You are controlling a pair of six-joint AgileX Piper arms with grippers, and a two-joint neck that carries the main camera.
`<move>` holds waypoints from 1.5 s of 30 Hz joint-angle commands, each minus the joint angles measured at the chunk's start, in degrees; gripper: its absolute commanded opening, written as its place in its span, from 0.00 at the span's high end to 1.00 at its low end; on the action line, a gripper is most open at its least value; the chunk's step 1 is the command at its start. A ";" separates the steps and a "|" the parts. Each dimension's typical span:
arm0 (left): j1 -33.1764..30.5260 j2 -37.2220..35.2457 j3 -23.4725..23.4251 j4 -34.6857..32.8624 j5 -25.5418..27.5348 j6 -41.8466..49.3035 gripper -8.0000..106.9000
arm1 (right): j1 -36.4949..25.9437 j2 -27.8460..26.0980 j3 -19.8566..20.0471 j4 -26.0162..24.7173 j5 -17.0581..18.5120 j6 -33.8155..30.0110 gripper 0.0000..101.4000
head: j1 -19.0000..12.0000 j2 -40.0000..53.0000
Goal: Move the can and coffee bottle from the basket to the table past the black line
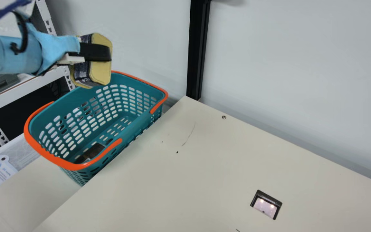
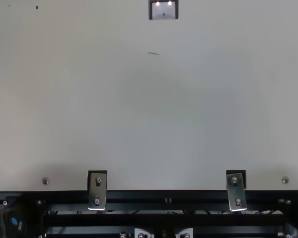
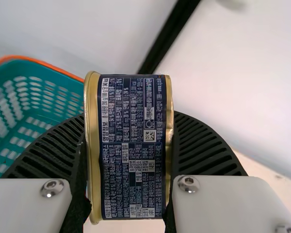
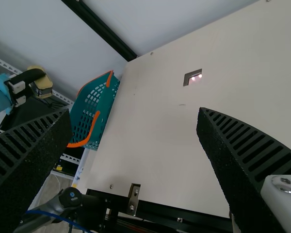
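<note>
Nearest, two metal brackets (image 2: 98,191) sat on the near edge of the cream desk (image 1: 204,167), well apart from the basket. Right gripper (image 4: 135,114) was also well apart from the basket, on its near side, ribbed fingers spread with nothing between them. A short dark mark (image 2: 153,53) lay on the desk, out to the right of the basket. Beyond that, also right of the basket, was a dark-framed cutout (image 1: 266,204) with two bright spots.

The teal basket (image 1: 130,127) stood just beside the desk's left edge, orange handles (image 1: 35,145) down along its rim. Coffee bottle (image 1: 90,154), a dark brown shape, lay in the basket's near end, partly hidden by a handle.

Left gripper (image 1: 99,53) was clamped on the can (image 1: 101,72), higher than the basket's rim, toward its far left side. Can was navy-labelled with gold ends, one finger against each gold end; can't tell if it was straight over the basket.

White shelving (image 1: 14,93) stood behind the basket on the left, a black post (image 1: 198,48) past its far right end, pale wall (image 1: 285,64) behind.
</note>
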 commanded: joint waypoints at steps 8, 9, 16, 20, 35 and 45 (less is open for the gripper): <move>3.58 -6.16 -2.02 -8.77 17.33 -11.07 0.84 | 0.00 0.00 0.00 0.00 0.00 0.00 0.00 | -1.53 0.70; 4.11 -6.57 -2.23 -9.88 19.05 -12.19 0.84 | 0.00 0.00 0.00 0.00 0.00 0.00 0.00 | -1.53 0.70; -0.15 -8.69 -0.54 -14.55 21.44 -22.29 0.84 | 0.00 0.00 0.00 0.00 0.00 0.00 0.00 | -1.53 0.70; -2.27 -10.17 1.12 -17.06 21.44 -29.40 0.84 | 0.00 0.00 0.00 0.00 0.00 0.00 0.00 | -1.53 0.70; -9.33 -14.89 6.00 -23.18 21.44 -52.89 0.84 | 0.00 0.00 0.00 0.00 0.00 0.00 0.00 | -1.53 0.70; -13.06 -17.39 5.47 -25.97 21.44 -66.99 0.84 | 0.00 0.00 0.00 0.00 0.00 0.00 0.00 | -1.53 0.70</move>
